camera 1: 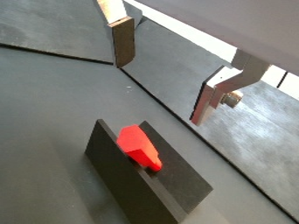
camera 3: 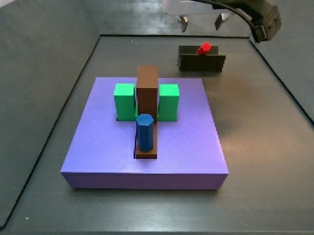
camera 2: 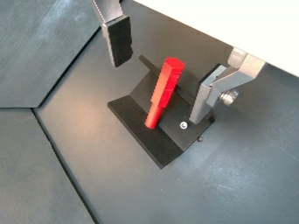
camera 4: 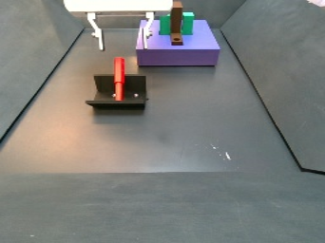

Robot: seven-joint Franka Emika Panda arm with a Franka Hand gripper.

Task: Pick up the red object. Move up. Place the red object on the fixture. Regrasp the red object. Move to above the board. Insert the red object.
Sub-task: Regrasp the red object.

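Wrist views put us closest: we see the gripper (camera 2: 167, 70) above the fixture (camera 2: 163, 140), its two flat silver fingers (camera 2: 115, 35) with dark pads spread wide and holding nothing. Between and below them stands the red object (camera 2: 163, 92), a slim, smooth, six-sided bright-red peg, leaning against the fixture's upright back with its foot on the base plate. In a wrist view it is foreshortened into a stubby red wedge (camera 1: 140, 146) sunk in a slot of the matte black bracket (camera 1: 146, 171), so its length cannot be judged there. The floor (camera 2: 70, 175) is dull dark grey sheet with visible seams.

In a side view the fixture (camera 4: 118, 93) sits well apart from the board, the peg (camera 4: 120, 78) rising from it, and the gripper (camera 4: 121, 33) hangs above, its upper body cut off by the frame edge. Farther back lies the board (camera 3: 147, 138), a flat matte purple block carrying two green blocks (camera 3: 125, 102), a tall brown bar (camera 3: 147, 92) between them and a blue hexagonal peg (camera 3: 143, 131) near its front edge. Beyond it, in that view, only the red tip (camera 3: 205, 48) shows atop the fixture (camera 3: 201, 61), and the gripper (camera 3: 200, 20) is small and hard to read.
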